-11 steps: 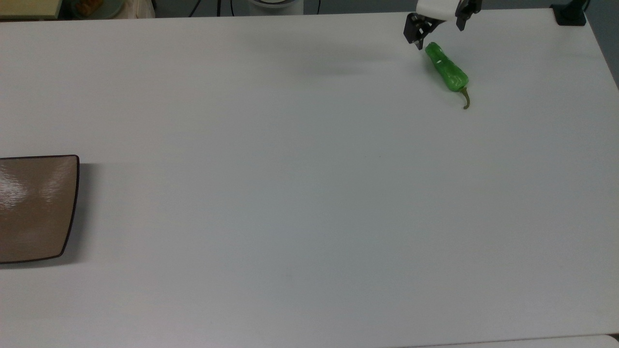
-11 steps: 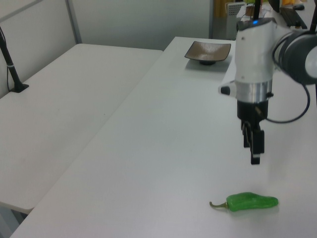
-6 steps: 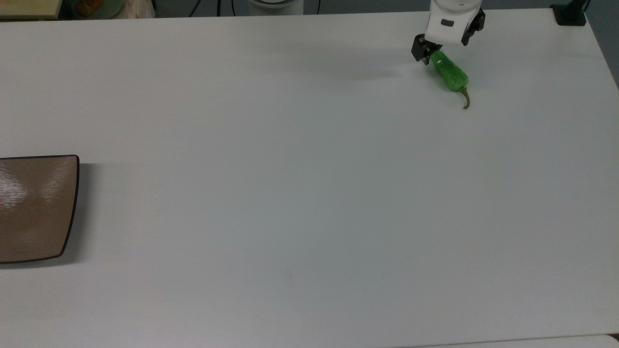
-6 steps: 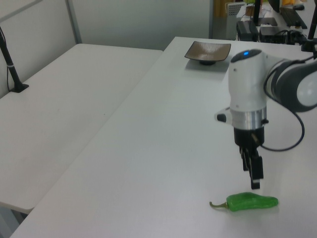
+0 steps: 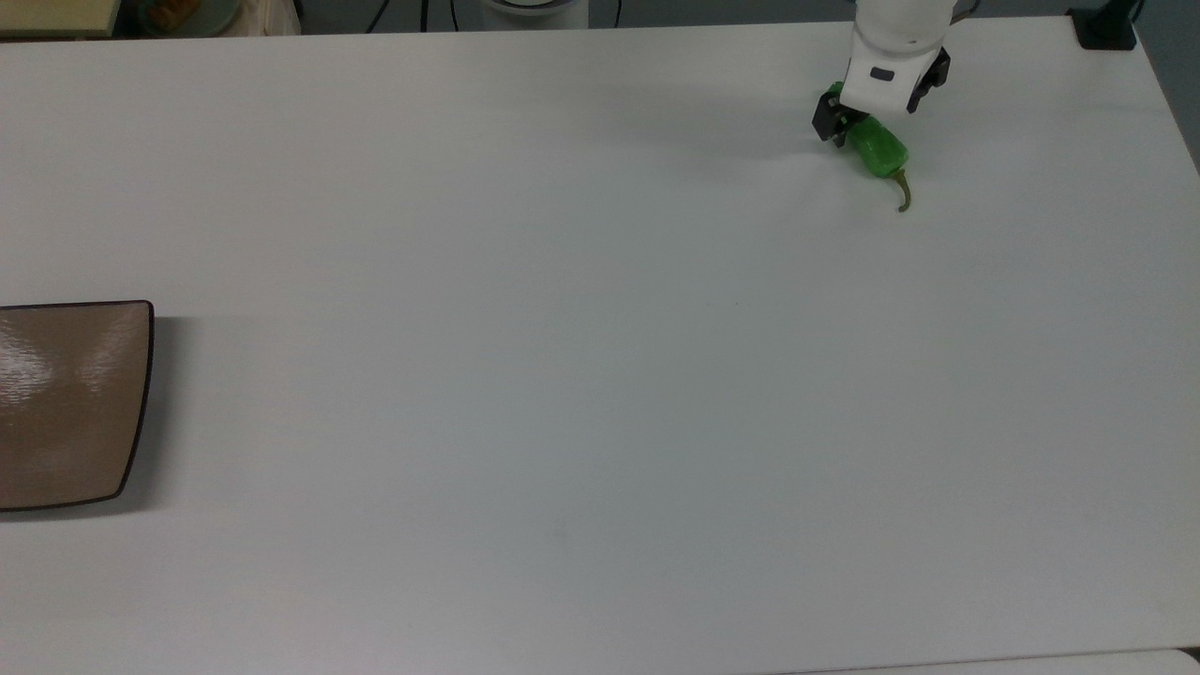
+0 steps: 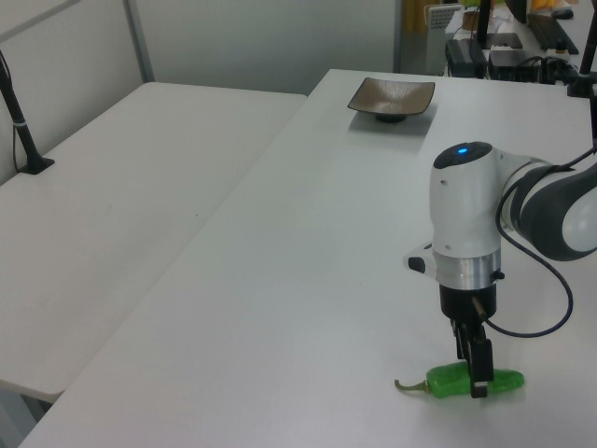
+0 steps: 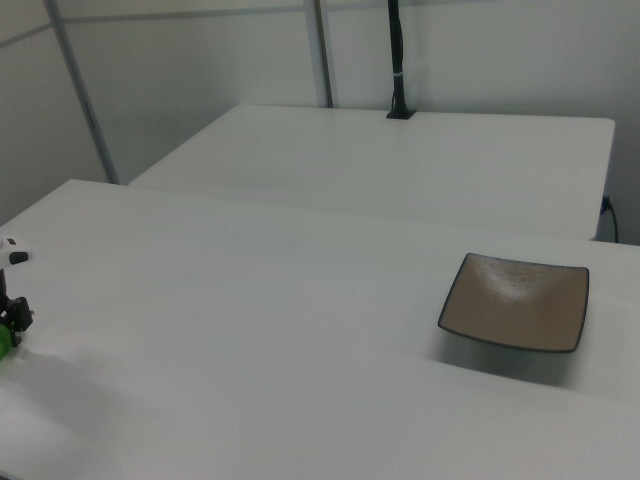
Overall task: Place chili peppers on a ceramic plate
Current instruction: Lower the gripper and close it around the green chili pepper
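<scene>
Jaws spread, straddling green chili pepper (image 5: 879, 150) lying flat on table (image 5: 562, 375).

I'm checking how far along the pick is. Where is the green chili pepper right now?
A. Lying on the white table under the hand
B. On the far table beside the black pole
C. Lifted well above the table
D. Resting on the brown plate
A: the chili pepper lies flat on the white table with the hand down at it, far from the brown plate.
</scene>
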`<state>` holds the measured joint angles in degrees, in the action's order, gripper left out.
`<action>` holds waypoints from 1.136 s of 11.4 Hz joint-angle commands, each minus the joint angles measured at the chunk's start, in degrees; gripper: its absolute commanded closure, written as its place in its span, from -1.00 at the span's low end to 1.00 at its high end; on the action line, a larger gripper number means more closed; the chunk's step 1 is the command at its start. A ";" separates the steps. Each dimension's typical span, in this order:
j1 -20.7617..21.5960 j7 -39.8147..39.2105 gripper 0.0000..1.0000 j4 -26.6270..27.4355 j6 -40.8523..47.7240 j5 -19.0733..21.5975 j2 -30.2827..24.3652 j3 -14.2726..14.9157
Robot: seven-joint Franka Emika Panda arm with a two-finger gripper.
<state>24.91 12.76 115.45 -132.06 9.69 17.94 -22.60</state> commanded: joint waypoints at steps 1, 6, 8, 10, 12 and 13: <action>0.57 1.65 0.04 -0.84 -1.63 -2.65 1.84 0.46; -0.04 1.48 0.74 -0.93 -0.75 -2.83 1.14 0.46; -1.96 1.13 0.74 -0.93 0.56 -3.44 -0.79 0.54; -5.04 -1.75 0.73 -2.77 6.52 -6.77 -3.25 1.07; -6.63 -6.76 0.73 -6.01 10.57 -7.23 -4.14 4.74; -6.98 -8.79 0.73 -7.51 12.68 -7.40 -4.05 6.85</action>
<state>18.67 8.89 110.80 -124.53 2.95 15.20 -19.76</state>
